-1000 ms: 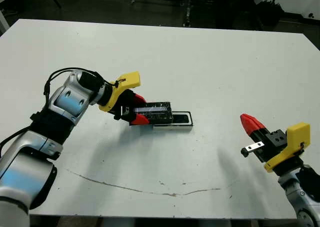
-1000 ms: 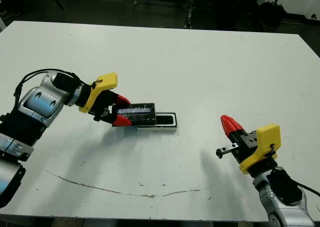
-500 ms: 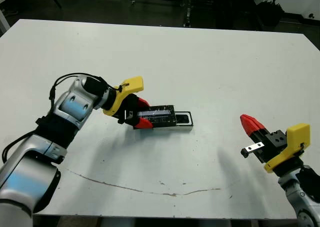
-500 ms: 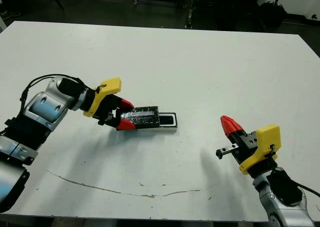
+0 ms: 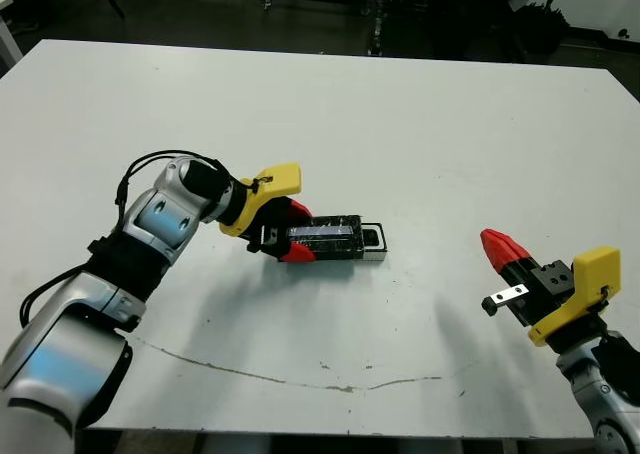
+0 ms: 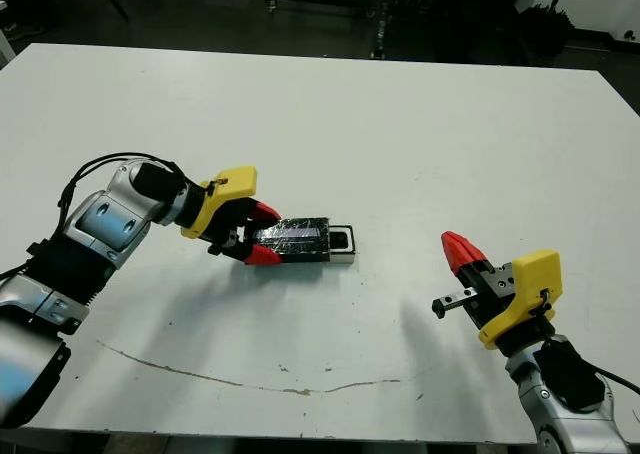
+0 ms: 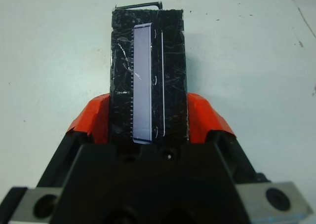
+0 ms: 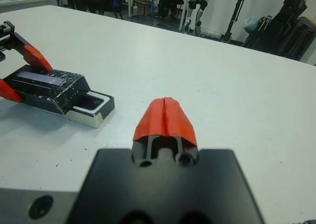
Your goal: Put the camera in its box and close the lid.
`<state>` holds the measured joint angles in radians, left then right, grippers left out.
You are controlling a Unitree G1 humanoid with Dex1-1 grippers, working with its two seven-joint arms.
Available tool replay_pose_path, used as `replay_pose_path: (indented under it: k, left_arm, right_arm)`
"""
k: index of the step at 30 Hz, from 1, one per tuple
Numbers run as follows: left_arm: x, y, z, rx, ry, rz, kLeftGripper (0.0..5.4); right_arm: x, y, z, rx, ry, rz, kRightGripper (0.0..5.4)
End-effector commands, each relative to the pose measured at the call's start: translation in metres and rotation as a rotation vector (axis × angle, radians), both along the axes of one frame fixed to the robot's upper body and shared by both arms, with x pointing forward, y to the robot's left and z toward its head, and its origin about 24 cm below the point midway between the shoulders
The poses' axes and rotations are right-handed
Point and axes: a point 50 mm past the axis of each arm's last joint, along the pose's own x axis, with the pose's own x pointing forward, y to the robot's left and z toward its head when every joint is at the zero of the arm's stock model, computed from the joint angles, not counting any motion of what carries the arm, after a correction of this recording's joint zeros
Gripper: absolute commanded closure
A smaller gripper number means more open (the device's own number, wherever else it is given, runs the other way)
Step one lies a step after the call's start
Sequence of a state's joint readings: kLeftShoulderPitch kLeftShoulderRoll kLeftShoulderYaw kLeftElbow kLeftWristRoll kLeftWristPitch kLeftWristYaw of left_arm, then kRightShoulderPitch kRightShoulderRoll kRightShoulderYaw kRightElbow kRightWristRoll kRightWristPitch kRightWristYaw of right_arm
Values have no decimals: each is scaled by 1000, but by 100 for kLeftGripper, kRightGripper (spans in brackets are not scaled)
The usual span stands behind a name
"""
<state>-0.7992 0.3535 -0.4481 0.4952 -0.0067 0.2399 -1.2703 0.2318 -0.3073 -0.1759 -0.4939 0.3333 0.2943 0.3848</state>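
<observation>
White tabletop (image 5: 400, 124) is filling most of the scene, with a thin dark crack-like line running across it near the robot's edge. Near the middle, slightly toward the robot's left, the box (image 5: 372, 241) is lying flat, a shallow tray with a pale wall and dark rim. The lid (image 5: 325, 237), a glossy black slab with a wrinkled, flecked surface and a pale reflective stripe along its top, is sitting over most of the box, leaving only the end toward the robot's right uncovered. In that uncovered end, the camera (image 8: 90, 102) is showing as a small dark shape lying in the hollow.

The left pincer (image 5: 287, 231) is reaching in from the robot's left, its yellow-capped body angled toward the box. Its two red fingers (image 7: 203, 116) are pinching the lid by its long sides at the end farthest from the exposed camera, one finger on each side, touching the slab.

The right pincer (image 5: 503, 251) is hovering well apart from the box, on the robot's right side of the tabletop, holding nothing. Its red fingertips are pressed together into a single point aimed roughly toward the box.
</observation>
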Motion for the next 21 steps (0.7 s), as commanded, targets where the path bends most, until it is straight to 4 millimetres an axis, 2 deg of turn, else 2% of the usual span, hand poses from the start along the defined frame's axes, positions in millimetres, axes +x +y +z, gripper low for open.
replay_pose_path:
  k: [1, 12, 21]
  left_arm:
    - [-6, -2, -27, 45, 70, 5, 224]
    - [-1, -4, -32, 20, 72, 48, 226]
    - [3, 1, -35, -23, 172, 147, 227]
  right_arm:
    - [-1, -4, 0, 2, 11, -9, 540]
    - [-2, -6, 0, -7, 4, -8, 540]
    - [-3, -6, -1, 2, 14, 0, 540]
